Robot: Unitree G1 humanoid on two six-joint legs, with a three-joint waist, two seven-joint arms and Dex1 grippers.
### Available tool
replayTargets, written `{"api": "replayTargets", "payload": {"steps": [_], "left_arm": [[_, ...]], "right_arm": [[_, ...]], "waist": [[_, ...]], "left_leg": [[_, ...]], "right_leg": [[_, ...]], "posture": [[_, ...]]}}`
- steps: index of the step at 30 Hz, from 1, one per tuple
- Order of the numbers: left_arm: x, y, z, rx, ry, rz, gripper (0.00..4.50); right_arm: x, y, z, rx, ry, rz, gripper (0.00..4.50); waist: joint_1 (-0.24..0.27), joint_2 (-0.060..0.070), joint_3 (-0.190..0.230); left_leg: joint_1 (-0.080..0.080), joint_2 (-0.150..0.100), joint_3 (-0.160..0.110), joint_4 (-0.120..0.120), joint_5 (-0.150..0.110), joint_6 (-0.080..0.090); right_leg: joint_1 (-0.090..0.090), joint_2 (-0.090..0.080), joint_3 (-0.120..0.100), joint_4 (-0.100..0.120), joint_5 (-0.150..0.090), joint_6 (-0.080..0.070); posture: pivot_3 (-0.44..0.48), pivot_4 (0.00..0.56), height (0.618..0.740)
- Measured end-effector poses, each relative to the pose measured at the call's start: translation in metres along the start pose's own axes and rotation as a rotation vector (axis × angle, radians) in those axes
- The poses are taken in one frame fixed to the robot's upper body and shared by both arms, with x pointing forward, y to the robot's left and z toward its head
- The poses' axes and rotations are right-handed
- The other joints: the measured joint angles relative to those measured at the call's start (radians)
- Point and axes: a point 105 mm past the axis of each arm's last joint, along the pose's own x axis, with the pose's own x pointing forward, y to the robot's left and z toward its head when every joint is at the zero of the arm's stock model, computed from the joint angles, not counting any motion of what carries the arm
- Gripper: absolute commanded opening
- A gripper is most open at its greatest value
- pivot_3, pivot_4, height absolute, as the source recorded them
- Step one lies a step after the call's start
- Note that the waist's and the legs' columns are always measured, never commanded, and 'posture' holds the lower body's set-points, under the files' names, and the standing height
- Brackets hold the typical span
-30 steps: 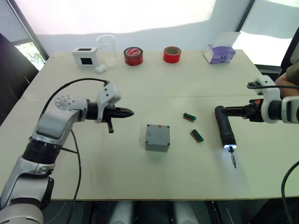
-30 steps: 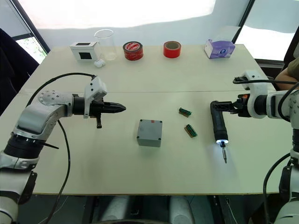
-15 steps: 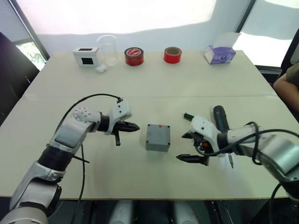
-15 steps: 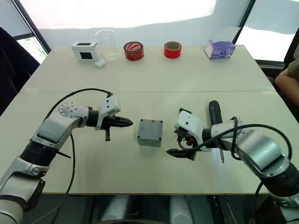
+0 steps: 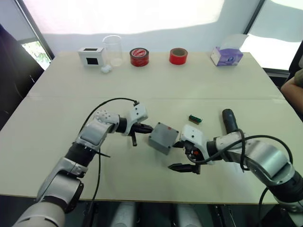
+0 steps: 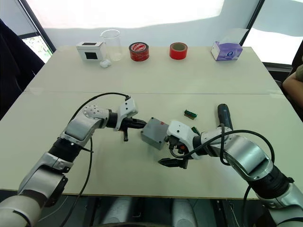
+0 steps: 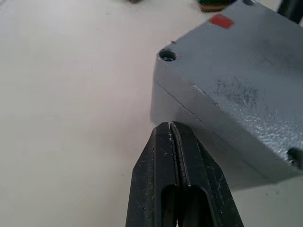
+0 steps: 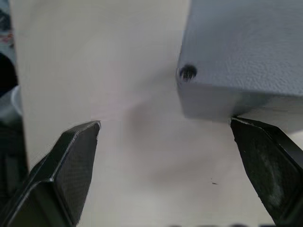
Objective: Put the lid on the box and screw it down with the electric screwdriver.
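risk: box (image 5: pixel 163 137) sits tilted/skewed betw the two grippers; a shove from the closed left tips could spin or slide it off line, prob toward the right gripper.
risk 2: lid looks already seated on box, seam visible in left wrist view, corner holes show no screw heads that I can make out; any knock could shift the lid before screws go in.
left gripper (image 7: pixel 171 126): fingers pressed together, holding nothing, tips right at the box's side wall below the seam; touching or just short, can't tell.
right gripper (image 5: pixel 181 167): spread wide, empty; one finger (image 8: pixel 267 165) just under/beside a box corner, the other well off over bare table (image 5: pixel 71 90).
electric screwdriver (image 5: pixel 230 121): lying behind the right gripper, not held, near but apart from box.
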Motion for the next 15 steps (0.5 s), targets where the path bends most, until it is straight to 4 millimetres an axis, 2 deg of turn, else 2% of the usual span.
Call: {"api": "replayTargets", "payload": {"steps": [4,8,12,15], "left_arm": [[-0.004,0.003,-0.005,0.052,0.046,0.007,0.0],[-0.033,0.008,-0.027,0.061,0.144,0.043,0.0],[-0.041,-0.011,-0.032,0.011,0.115,-0.002,0.0],[-0.048,-0.027,-0.044,-0.052,0.128,-0.037,0.0]], "right_arm": [[-0.008,-0.001,-0.003,-0.012,0.013,-0.024,4.48],[-0.031,-0.02,-0.016,-0.039,0.096,-0.14,4.48],[-0.034,-0.039,-0.015,-0.077,0.089,-0.205,4.48],[-0.035,-0.058,-0.014,-0.104,0.085,-0.265,4.48]], "waist": [[0.0,0.0,0.0],[-0.005,0.0,0.0],[-0.004,0.0,0.0],[-0.003,0.0,0.0]], "left_leg": [[0.0,0.0,0.0,0.0,0.0,0.0],[0.0,0.0,0.0,-0.001,0.0,0.0],[0.0,0.0,0.0,0.0,0.0,0.0],[0.0,0.0,0.0,0.0,0.0,0.0]], "right_leg": [[0.0,0.0,0.0,0.0,0.0,0.0],[-0.001,0.0,0.0,0.0,0.0,0.0],[-0.001,0.0,0.001,0.0,0.0,0.0],[-0.001,0.0,0.001,0.001,0.0,0.0]], "posture": [[0.0,0.15,0.74],[0.0,0.15,0.74],[0.0,0.15,0.74],[0.0,0.15,0.74]]}}
